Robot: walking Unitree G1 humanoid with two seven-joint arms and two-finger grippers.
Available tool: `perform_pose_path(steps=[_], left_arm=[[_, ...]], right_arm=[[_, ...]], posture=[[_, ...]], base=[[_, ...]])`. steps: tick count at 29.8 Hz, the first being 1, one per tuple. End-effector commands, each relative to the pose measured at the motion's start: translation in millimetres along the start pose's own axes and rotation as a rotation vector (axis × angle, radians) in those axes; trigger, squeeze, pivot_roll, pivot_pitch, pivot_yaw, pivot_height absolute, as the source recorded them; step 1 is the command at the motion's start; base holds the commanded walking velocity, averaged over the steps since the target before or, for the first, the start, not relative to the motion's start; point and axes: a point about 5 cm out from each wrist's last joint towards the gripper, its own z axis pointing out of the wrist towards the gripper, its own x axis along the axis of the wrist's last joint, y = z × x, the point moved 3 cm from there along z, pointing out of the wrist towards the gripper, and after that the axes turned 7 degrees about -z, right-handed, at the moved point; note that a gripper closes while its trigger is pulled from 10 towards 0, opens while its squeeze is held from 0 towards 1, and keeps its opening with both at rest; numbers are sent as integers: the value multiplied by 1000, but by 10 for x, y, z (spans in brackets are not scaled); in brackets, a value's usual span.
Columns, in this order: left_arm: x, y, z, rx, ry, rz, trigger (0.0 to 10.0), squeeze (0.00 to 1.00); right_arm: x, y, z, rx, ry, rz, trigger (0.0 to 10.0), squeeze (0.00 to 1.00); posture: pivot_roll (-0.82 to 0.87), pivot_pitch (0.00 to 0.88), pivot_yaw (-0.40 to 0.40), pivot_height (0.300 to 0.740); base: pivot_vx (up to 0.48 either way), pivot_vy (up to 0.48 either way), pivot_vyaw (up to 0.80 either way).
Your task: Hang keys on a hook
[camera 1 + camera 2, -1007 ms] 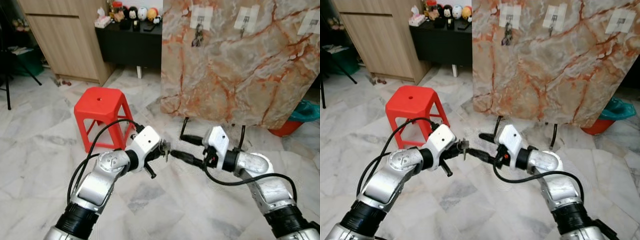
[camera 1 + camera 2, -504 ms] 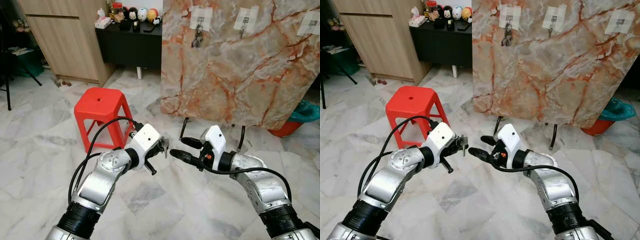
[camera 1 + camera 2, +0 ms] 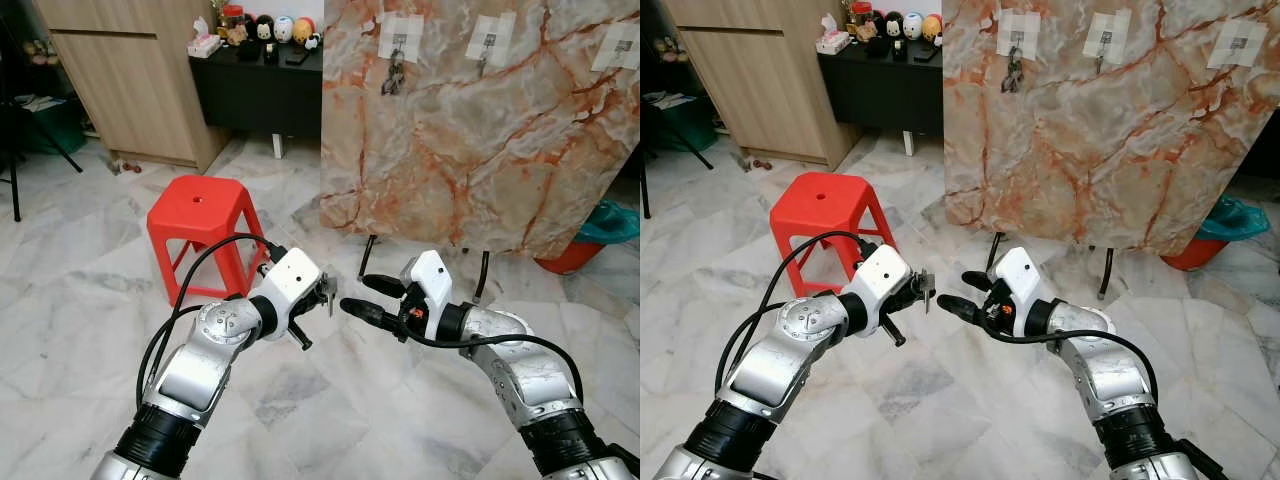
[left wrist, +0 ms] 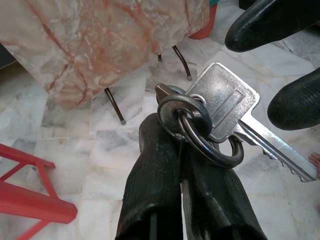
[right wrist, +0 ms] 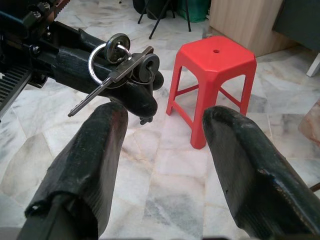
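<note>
Right tool [image 3: 359, 296], barely moved since earlier, gapes beside keys [image 4: 220, 107].

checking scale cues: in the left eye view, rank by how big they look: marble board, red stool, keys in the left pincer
1. Marble board, largest by far.
2. Red stool, clearly smaller.
3. Keys gripped by the left pincer, tiny although nearest the camera.

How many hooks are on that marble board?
3, each on a white patch along the top of the marble board: left hook already holds keys, middle hook also holds a key, right hook looks bare. More may lie beyond the frame.
</note>
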Motion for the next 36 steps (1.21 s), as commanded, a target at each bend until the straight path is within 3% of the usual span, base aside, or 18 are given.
perform_pose_path(steps=[1,7,8,9,11,21,25,29,36], left_arm=[[47,-28,3,5,16,11,10000,0],[47,-28,3,5,16,11,10000,0],[46,-34,4,12,16,17,10000,0],[78,-227,12,148,49,7,10000,0],[88,-303,8,201,62,1,10000,0],[106,-301,36,205,74,6,10000,0],[138,-302,46,214,86,10,10000,0],[173,-262,83,209,98,29,10000,0],[209,-232,103,205,113,36,10000,0]], right_arm=[[65,26,-16,-6,16,-14,10000,0],[65,26,-16,-6,16,-14,10000,0],[70,24,9,-25,15,16,10000,0],[26,-107,-42,-7,43,178,10000,0],[25,-153,-87,11,56,233,10000,0],[59,-116,-141,-11,42,239,10000,0],[99,-156,-84,-13,74,293,10000,0],[155,-316,18,30,117,359,10000,0],[135,-257,69,-41,129,456,10000,0]], posture=[[-16,0,-22,740],[-16,0,-22,740],[-16,0,-22,740],[-21,0,-36,740],[-22,0,-37,740],[-25,0,-36,740],[-25,0,-37,740],[-25,0,-39,740],[-25,0,-43,740]], base=[[0,0,0],[0,0,0],[0,0,0],[0,0,0],[0,0,0],[0,0,0],[0,0,0],[0,0,0],[0,0,0]])
